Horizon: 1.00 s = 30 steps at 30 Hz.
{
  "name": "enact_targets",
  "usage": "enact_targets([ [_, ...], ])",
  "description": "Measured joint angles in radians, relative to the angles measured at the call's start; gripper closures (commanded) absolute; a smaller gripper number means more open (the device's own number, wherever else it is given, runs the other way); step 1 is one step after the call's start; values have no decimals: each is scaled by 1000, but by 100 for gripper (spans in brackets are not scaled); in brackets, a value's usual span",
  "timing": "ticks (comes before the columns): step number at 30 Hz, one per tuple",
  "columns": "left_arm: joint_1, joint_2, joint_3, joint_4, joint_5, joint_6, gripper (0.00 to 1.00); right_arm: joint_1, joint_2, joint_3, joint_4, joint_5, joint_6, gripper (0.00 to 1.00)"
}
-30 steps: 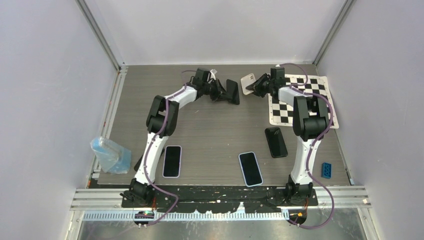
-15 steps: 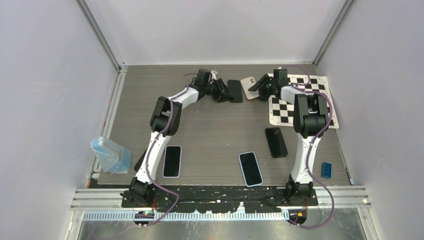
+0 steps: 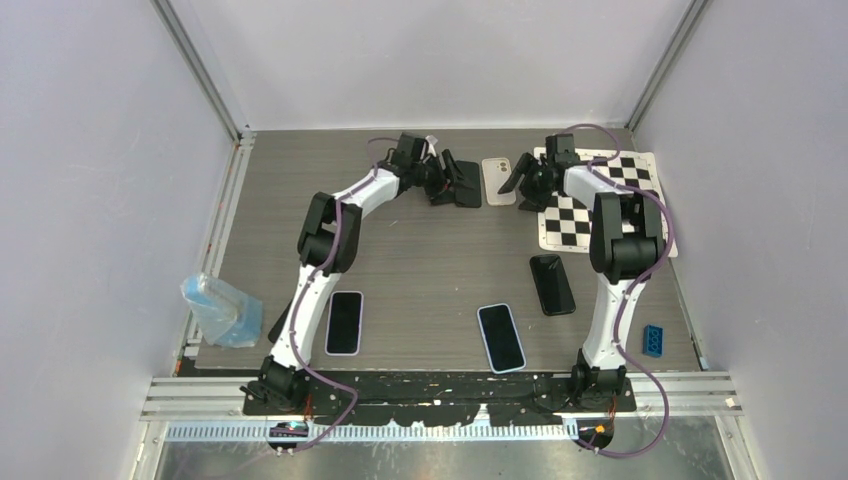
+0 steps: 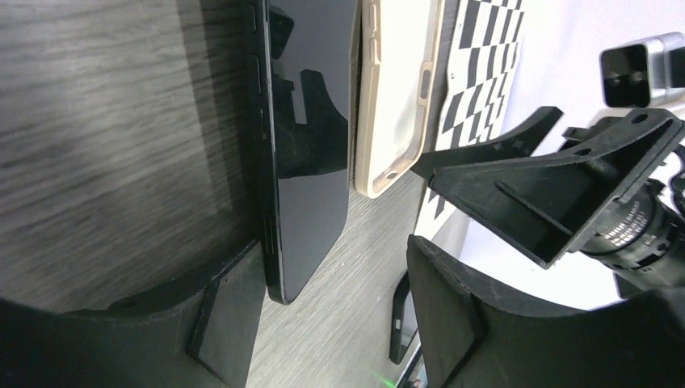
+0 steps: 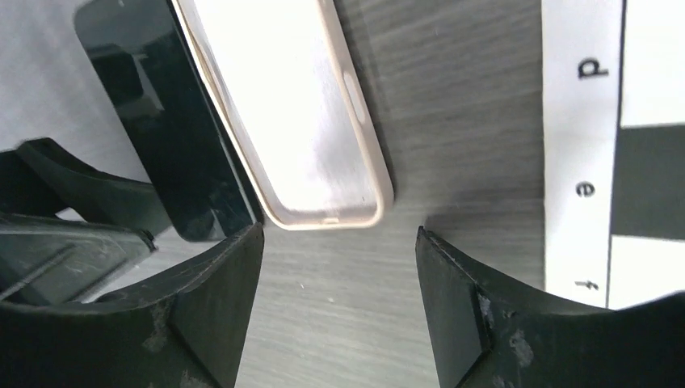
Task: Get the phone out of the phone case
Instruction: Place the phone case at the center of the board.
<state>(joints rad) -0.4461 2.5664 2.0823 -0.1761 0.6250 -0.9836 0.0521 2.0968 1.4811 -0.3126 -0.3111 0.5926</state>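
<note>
So the slim black phone with the glossy dark screen (image 3: 466, 184) is out of its shell and lies tilted on the grey wood-grain tabletop (image 3: 420, 260), its left edge still propped up on a finger of the left gripper, upper middle of the overhead frame. The empty beige rubbery phone case (image 3: 497, 181) lies open side up on the phone's right side, right up against it. I can't tell from the wrist views whether the edges touch or just nearly do.

The left gripper (image 3: 452, 180) sits low at the phone's left side, jaws spread wide and clamping nothing. In its own camera the near end of the phone lies in the gap, propped on one black finger (image 4: 230, 311). The right gripper (image 3: 515, 185) is at the right of the case, also spread and holding nothing. Its view shows the case's rounded end just ahead of the 2 fingers (image 5: 214, 311).

Readable text: only the black-and-white checkerboard sheet (image 3: 600, 200) at upper right. Its white border carries small letters that read like d (image 5: 587, 69), e (image 5: 586, 190) and f (image 5: 583, 283), turned sideways. I can't make out any brand on the phone or case.

Lower in the overhead frame are 3 more phones: 1 with a pale lilac rim (image 3: 343, 322), 1 with a white rim (image 3: 500, 337), and 1 all black (image 3: 552, 284). A blue toy brick (image 3: 654, 340) sits lower right, and a clear plastic bag with something blue inside (image 3: 218, 310) is at the left edge.
</note>
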Motion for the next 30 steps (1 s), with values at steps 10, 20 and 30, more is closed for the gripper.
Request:
enact_targets([
  [10,-13,-71,24,-260,-109,182,14,16,-196,-72,-174,30,-129,24],
  [20,-23,-68,59,-332,-173,225,52,27,-549,-269,-156,-3,-116,24],
  [30,-24,1,80,-186,-159,148,61,27,-603,-364,-151,2,-83,28],
])
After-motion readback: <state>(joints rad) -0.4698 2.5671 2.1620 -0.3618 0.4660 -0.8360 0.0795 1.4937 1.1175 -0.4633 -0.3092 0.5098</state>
